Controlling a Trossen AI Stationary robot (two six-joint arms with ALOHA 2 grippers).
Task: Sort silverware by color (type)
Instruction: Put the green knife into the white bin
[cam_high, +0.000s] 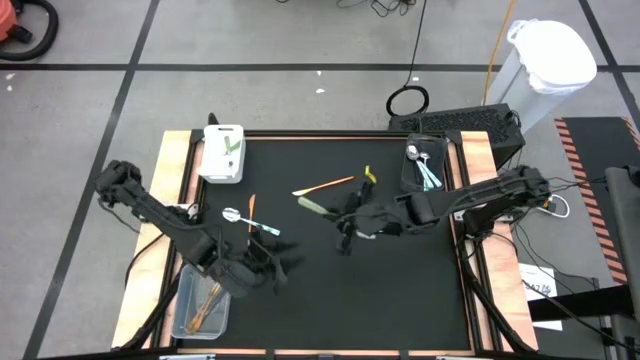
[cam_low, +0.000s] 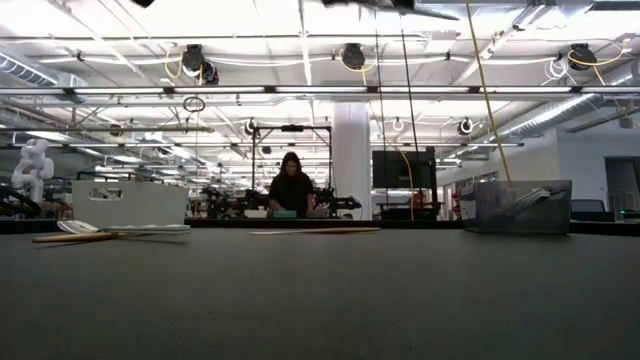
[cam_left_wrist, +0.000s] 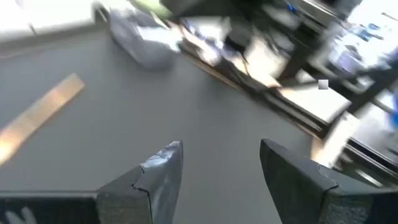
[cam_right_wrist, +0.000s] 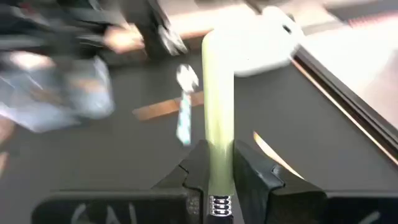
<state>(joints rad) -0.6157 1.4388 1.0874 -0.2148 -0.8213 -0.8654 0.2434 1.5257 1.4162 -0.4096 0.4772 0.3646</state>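
The right claw (cam_right_wrist: 217, 168) is clenched on a pale green knife (cam_right_wrist: 217, 93), whose handle runs straight out from between the two fingers. Seen from above, this claw (cam_high: 345, 228) hangs over the middle of the dark surface (cam_high: 400, 290), and the green knife (cam_high: 316, 206) pokes out just ahead of it. Just beyond that lie an orange utensil (cam_high: 325, 186) and a small yellow-green piece (cam_high: 370, 176). Behind the right claw, along the arm, a dark bin (cam_high: 425, 168) holds spoons with light-blue handles.

The left claw (cam_high: 270, 268) is released, its fingers (cam_left_wrist: 163, 169) spread with nothing between them, low over the near-left part of the surface. Just ahead of it lie a silver spoon (cam_high: 232, 214) with a light-blue handle and a thin orange stick (cam_high: 251, 210). A clear bin (cam_high: 200, 305) beside the left arm holds orange utensils. A white bin (cam_high: 222, 155) well beyond that claw has a green knife in it.
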